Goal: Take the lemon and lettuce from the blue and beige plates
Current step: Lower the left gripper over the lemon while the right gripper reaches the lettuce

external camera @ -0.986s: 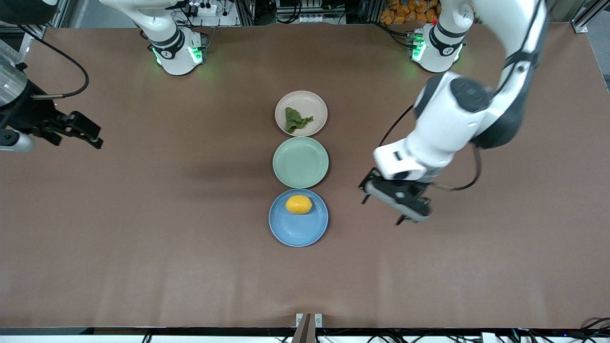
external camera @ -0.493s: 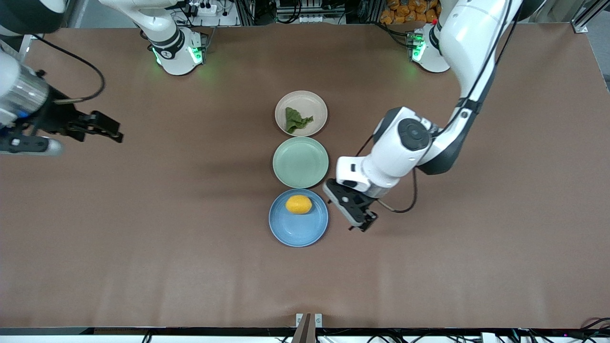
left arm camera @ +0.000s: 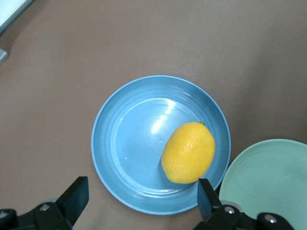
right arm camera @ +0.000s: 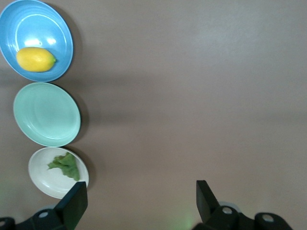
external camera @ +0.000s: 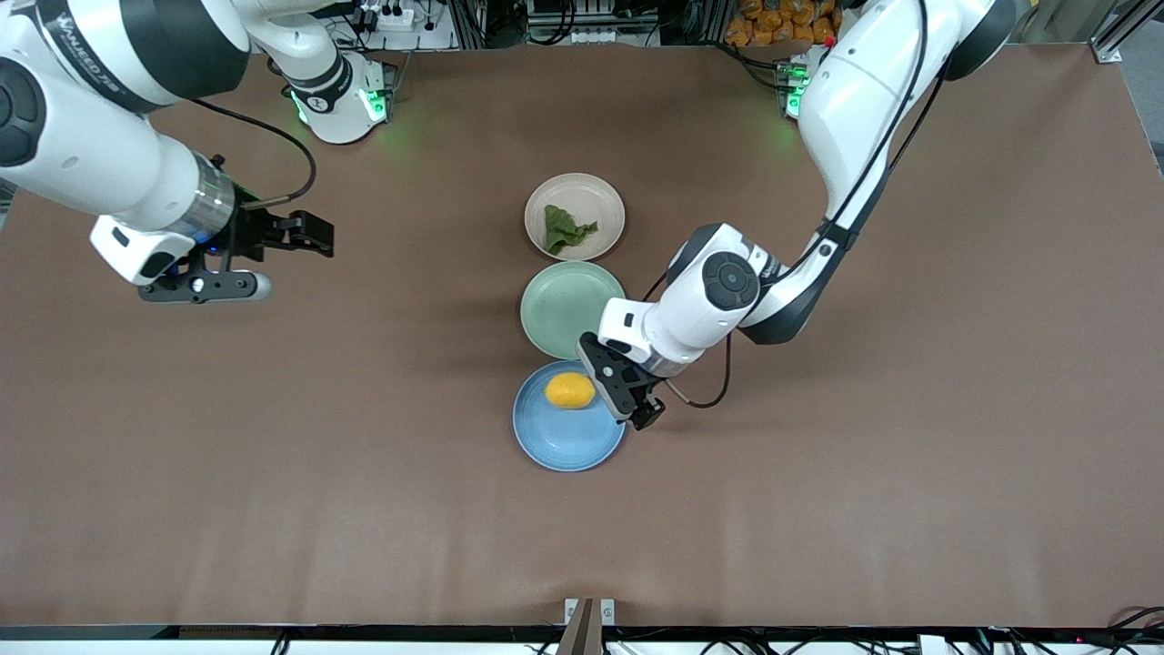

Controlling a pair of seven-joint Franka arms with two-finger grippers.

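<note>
Two white robot arms work over a brown desk [external camera: 818,509] where three plates sit in a row: a beige plate [external camera: 607,202] holding a lettuce [external camera: 566,229] leaf, an empty green plate [external camera: 574,309] in the middle, and a blue plate [external camera: 568,441] holding a lemon [external camera: 570,390]. The step in hand looks like the approach to the lemon. The left gripper [external camera: 624,393] hangs over the rim of the blue plate, its fingers [left arm camera: 75,196] spread wide and holding nothing; in the left wrist view the lemon lies close to one finger, partly inside the gap but off to that side, not centred. The next move would call for shifting until the lemon sits midway between the fingers, then lowering and closing gently, since a round, smooth fruit may roll or slip on the plate. The right gripper [external camera: 305,235] is over bare desk toward the right arm's end, well apart from the plates, its fingers [right arm camera: 73,203] also spread and empty; the lettuce is far from them and untouched. Dark lettering runs along the right arm's upper casing, but it is too small to read with confidence.
</note>
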